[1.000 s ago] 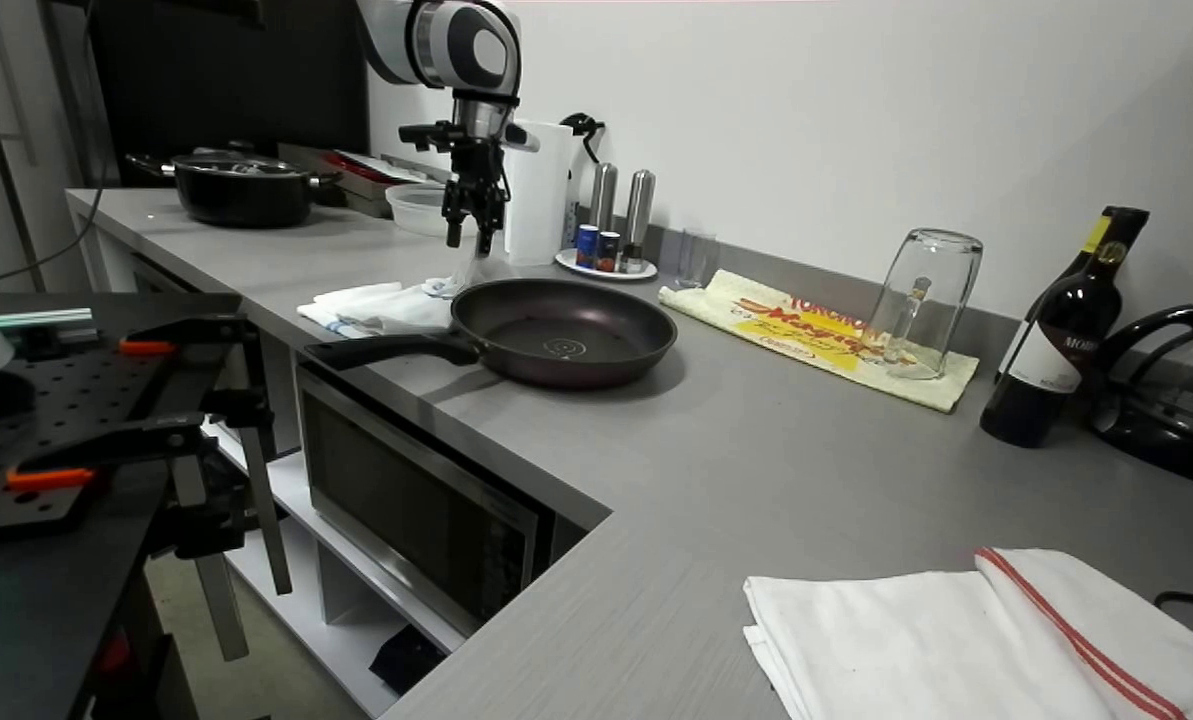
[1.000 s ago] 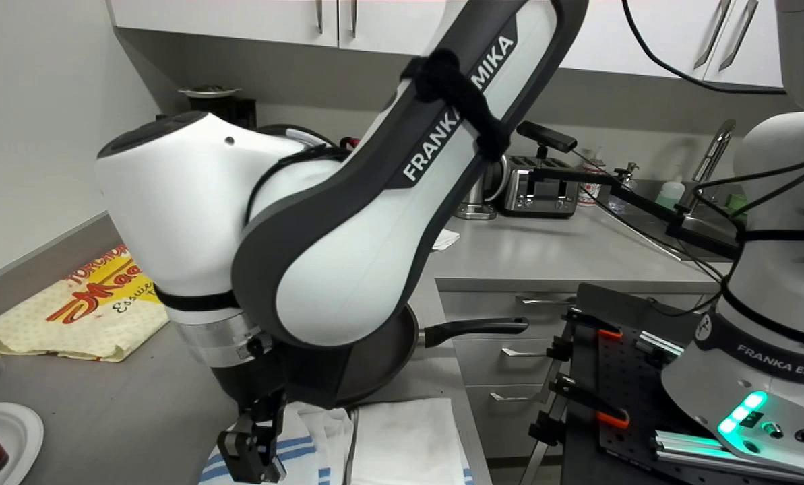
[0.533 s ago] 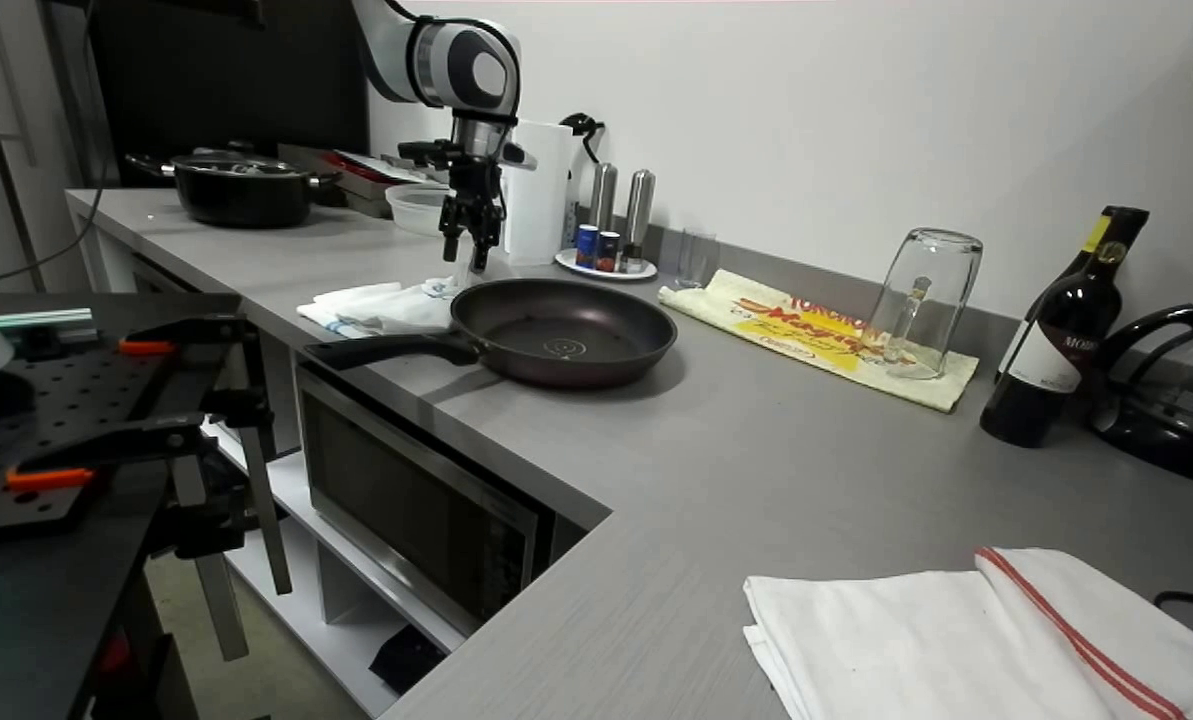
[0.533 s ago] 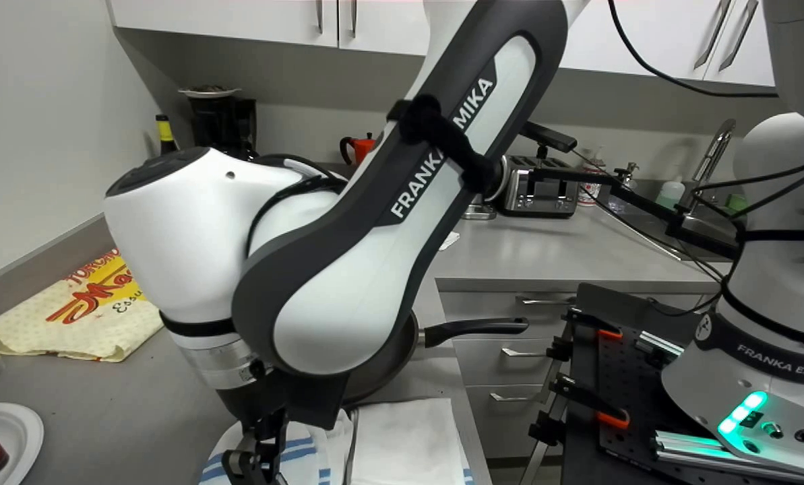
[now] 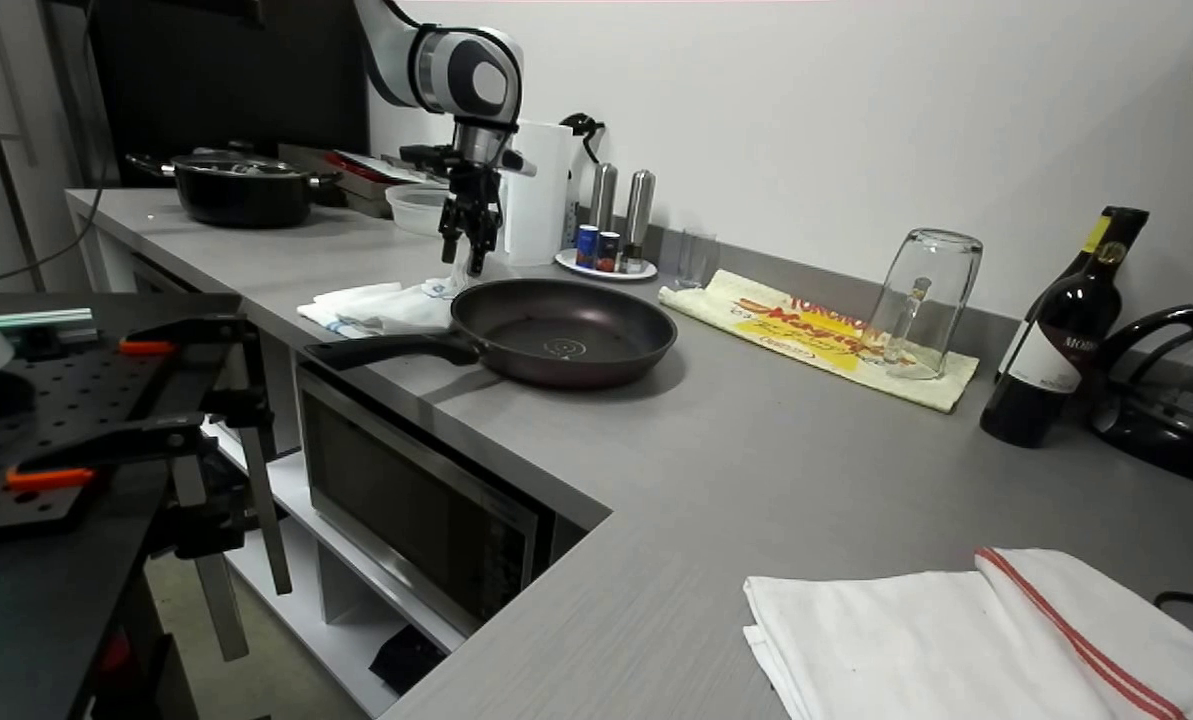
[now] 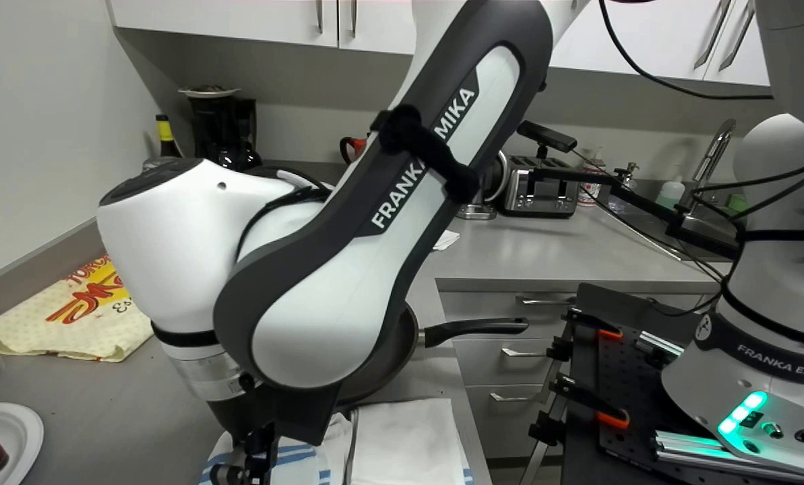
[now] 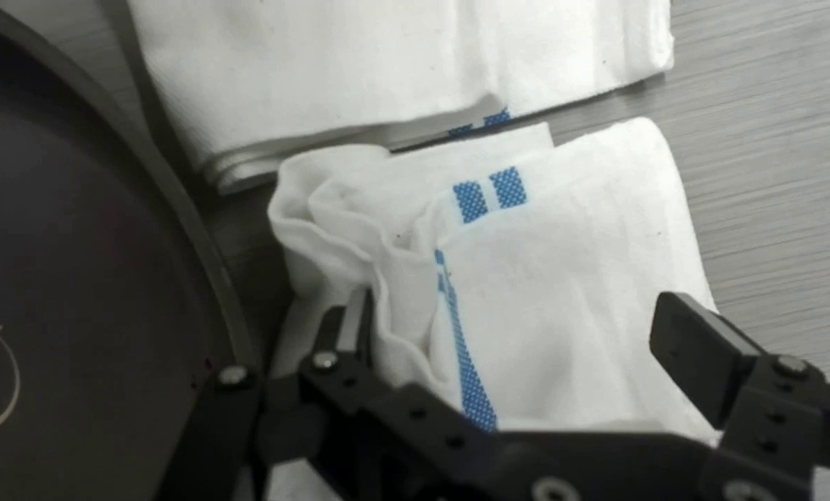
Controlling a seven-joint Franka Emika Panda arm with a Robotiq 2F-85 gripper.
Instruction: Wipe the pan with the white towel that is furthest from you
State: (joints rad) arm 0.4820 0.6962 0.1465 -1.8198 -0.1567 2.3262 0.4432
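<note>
Towel of white cloth with blue stripes (image 7: 575, 292) lies rumpled on the grey countertop (image 5: 736, 480), just beside the dark, round, shallow pan (image 5: 564, 340). In the wrist view the black two-fingered gripper (image 7: 515, 316) stands over this towel, its jaws wide apart with nothing pinched between them; whether they touch the cloth cannot be told. From the gripper there, the pan sits toward 9 o'clock and a flat-folded white towel with blue marks (image 7: 401, 62) toward 12 o'clock. In an exterior view a folded white towel with red stripes (image 5: 956, 640) lies well apart, at 4 o'clock from the pan. The rumpled towel appears further from the white robot base (image 6: 792, 404) than its flat neighbour, so it is probably the one meant, though the red-striped one leaves some doubt. On that reading only the approach seems done: grasping, lifting and carrying the towel to the pan, then wiping, all remain, and no cloth lies in the pan.
</note>
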